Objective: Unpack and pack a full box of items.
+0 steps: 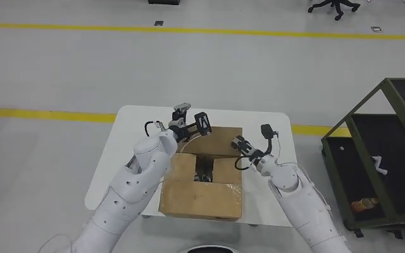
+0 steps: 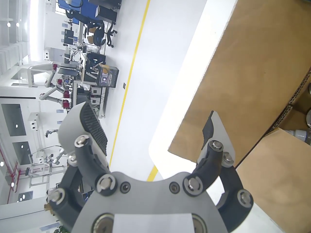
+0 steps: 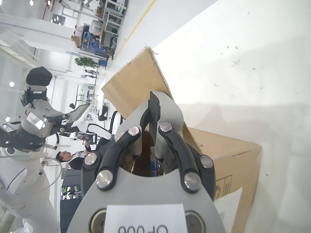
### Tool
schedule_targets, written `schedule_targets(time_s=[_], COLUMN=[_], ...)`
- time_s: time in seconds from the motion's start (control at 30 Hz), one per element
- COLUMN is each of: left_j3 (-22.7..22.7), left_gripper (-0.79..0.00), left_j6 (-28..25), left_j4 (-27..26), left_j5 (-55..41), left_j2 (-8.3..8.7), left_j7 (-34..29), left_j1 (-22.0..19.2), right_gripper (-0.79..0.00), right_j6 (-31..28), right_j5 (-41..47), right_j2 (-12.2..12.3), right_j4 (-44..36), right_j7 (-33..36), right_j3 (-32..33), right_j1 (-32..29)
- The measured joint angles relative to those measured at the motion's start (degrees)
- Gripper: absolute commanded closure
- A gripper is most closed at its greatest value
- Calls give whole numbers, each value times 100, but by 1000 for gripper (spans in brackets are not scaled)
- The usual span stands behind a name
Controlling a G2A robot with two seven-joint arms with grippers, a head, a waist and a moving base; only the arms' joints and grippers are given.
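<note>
Cardboard decides everything here: the box (image 1: 199, 196) sits at the lower middle of the top view on the white table (image 1: 126, 164), and its far flap (image 1: 212, 142) is folded back toward the upper part of the frame. My right claw (image 1: 239, 144) is pinched together, and as far as I can judge it holds that flap's right-hand end (image 3: 136, 81), probably to keep it from swinging back over the opening. My left claw (image 2: 148, 112) is spread wide and holds nothing. It hovers at the flap's other end, one finger (image 2: 211, 127) over the brown sheet, which looks ready to press or take it.

Between the inner flaps only a narrow dark gap (image 1: 204, 171) shows the items, so I reckon those flaps block any reach inside until they are opened.

At the right edge stands a dark green cart (image 1: 386, 88) with a bottle (image 1: 364, 203) in it, well apart from the table.
</note>
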Motion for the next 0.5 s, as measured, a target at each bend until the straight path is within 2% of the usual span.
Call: schedule_targets(time_s=[0.1,0.23,0.33,0.5], left_j3=[-161,-443,-531,-735], left_gripper=[-785,-785,-785,-785], left_j6=[-127,-452,-727,-836], left_j4=[-328,-684,-893,-1156], left_j5=[-140,-974,-887,-1319], left_j2=[33,84,125,150], left_j7=[114,420,422,269], left_j1=[290,606,781,1042], right_gripper=[0,0,0,0], right_j6=[46,155,202,242], right_j5=[93,205,166,99], right_j2=[-31,-64,-76,-86], right_j4=[167,381,531,708], right_j7=[27,205,322,522], right_j3=[-44,-101,-145,-194], right_j1=[125,277,372,486])
